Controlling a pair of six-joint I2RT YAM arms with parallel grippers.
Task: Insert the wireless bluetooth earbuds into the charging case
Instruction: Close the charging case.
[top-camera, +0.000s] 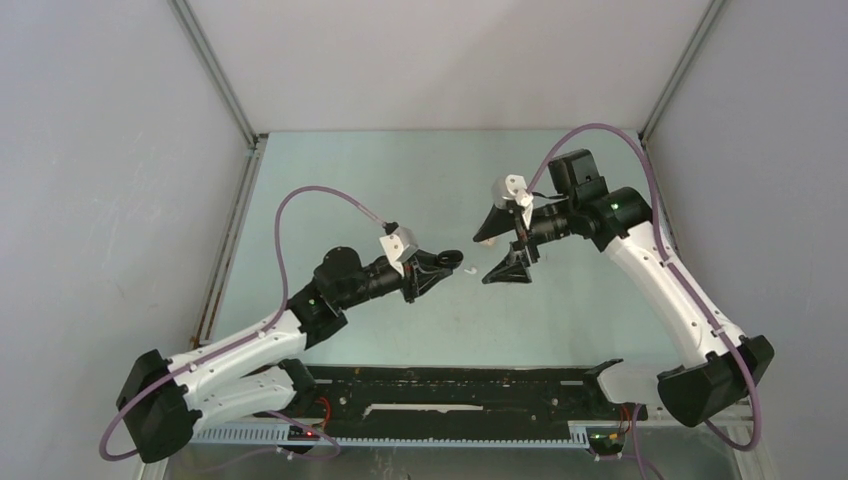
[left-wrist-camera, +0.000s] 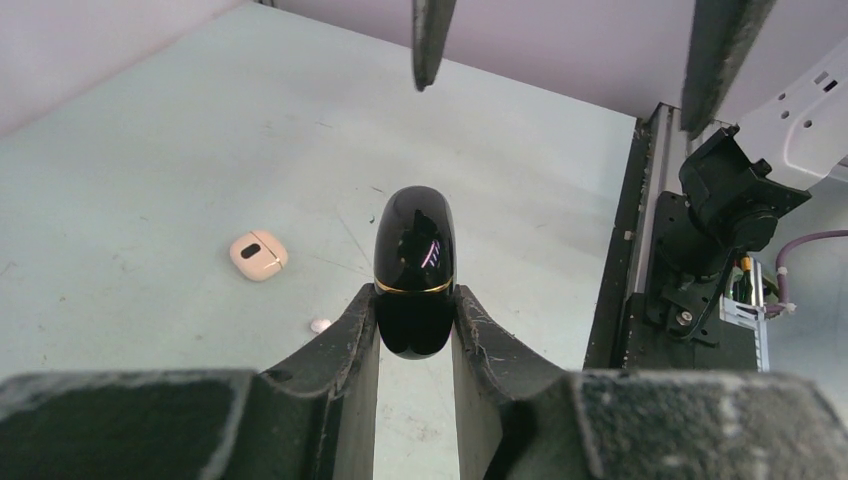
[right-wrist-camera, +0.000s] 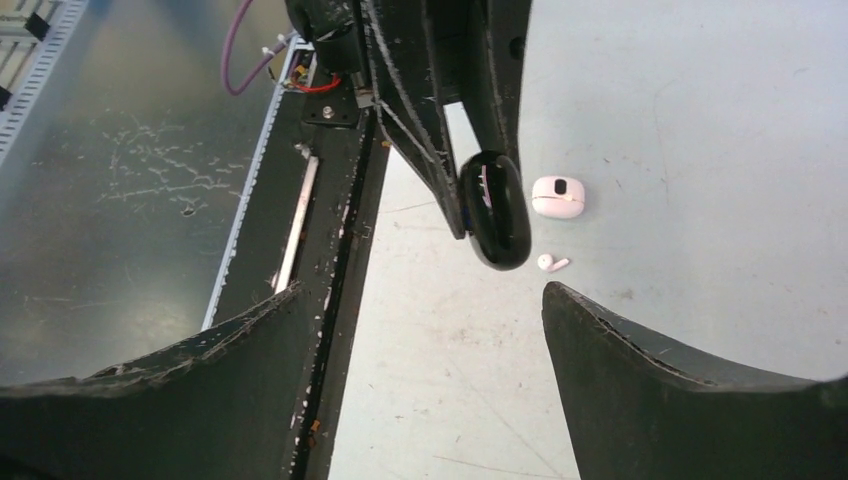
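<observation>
My left gripper (top-camera: 440, 266) is shut on a glossy black charging case with a gold band (left-wrist-camera: 414, 262) and holds it closed, above the table. The case also shows in the right wrist view (right-wrist-camera: 495, 212). My right gripper (top-camera: 497, 250) is open and empty, facing the case from a short way off; its jaws (right-wrist-camera: 420, 295) stand wide apart. A tiny white stemmed earbud (right-wrist-camera: 552, 263) lies on the table below the case, and shows in the top view (top-camera: 468, 270) and the left wrist view (left-wrist-camera: 320, 325). No earbud is in either gripper.
A small closed beige case (left-wrist-camera: 258, 255) lies on the table near the earbud; it looks white in the right wrist view (right-wrist-camera: 558, 197). A black rail (top-camera: 460, 390) runs along the near table edge. Grey walls enclose the pale green table (top-camera: 400, 180).
</observation>
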